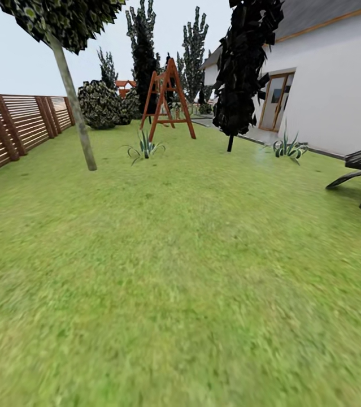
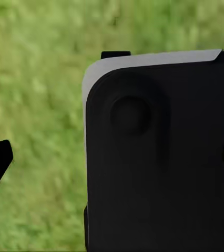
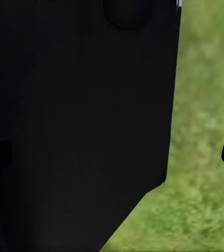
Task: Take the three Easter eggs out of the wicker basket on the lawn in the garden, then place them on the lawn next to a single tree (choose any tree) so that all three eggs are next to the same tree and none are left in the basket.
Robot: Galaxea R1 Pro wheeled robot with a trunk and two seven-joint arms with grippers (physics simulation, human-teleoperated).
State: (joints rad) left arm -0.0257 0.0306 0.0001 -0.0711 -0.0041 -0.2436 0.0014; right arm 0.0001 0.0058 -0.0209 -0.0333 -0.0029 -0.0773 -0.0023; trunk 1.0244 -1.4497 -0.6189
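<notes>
A matte black body panel (image 2: 159,168) with rounded corners, a pale grey edge and a shallow round recess.

The head camera is looking forward and slightly down across the lawn (image 1: 191,271), which is filling the lower two thirds of the frame. It is taking in a fence (image 1: 16,127) at the left edge, a tree trunk (image 1: 74,104) at upper left and a white house (image 1: 333,85) at upper right. Both wrist cameras are pointing down at close, blurred grass (image 2: 33,105), each sitting right against a dark robot body panel (image 3: 75,131). All three views are sharing only the lawn.
</notes>
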